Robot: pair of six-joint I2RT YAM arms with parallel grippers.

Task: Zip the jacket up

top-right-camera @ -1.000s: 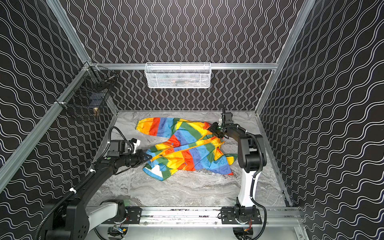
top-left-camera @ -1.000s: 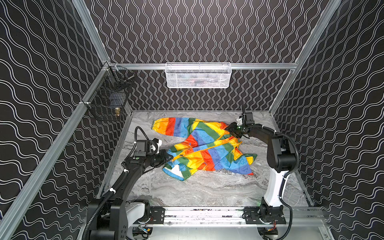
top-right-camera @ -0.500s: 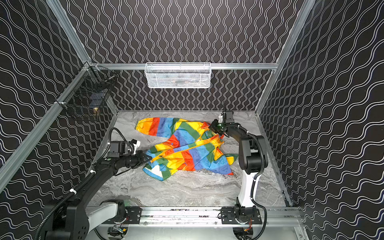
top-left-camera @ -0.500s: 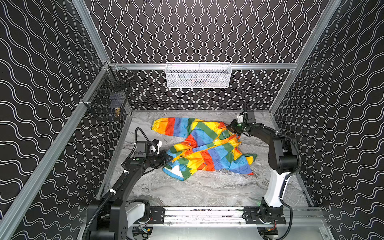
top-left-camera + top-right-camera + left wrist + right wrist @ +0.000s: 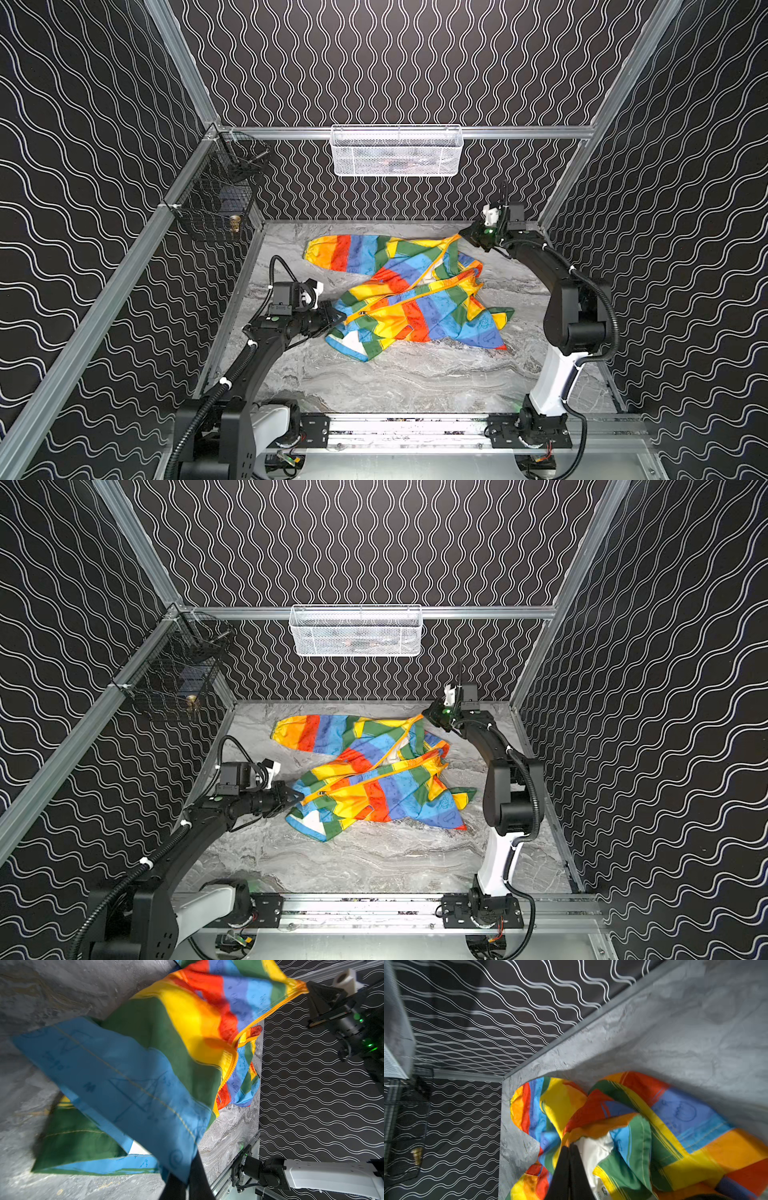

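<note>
At left, the left gripper is clenched on the blue hem corner of the jacket. The jacket lies crumpled mid-table on the grey marbled tabletop, its orange zipper unjoined. At right, near the rear corner, the right gripper is clamped on the jacket's upper edge, where white lining shows

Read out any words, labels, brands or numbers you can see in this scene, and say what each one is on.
Nothing reads in full.
Sewn label on the jacket lining, right wrist view: dark logo, cut off and blurred, unreadable.
Doodle prints on the blue stripes, left wrist view: faint, blurred, no legible words.
</note>
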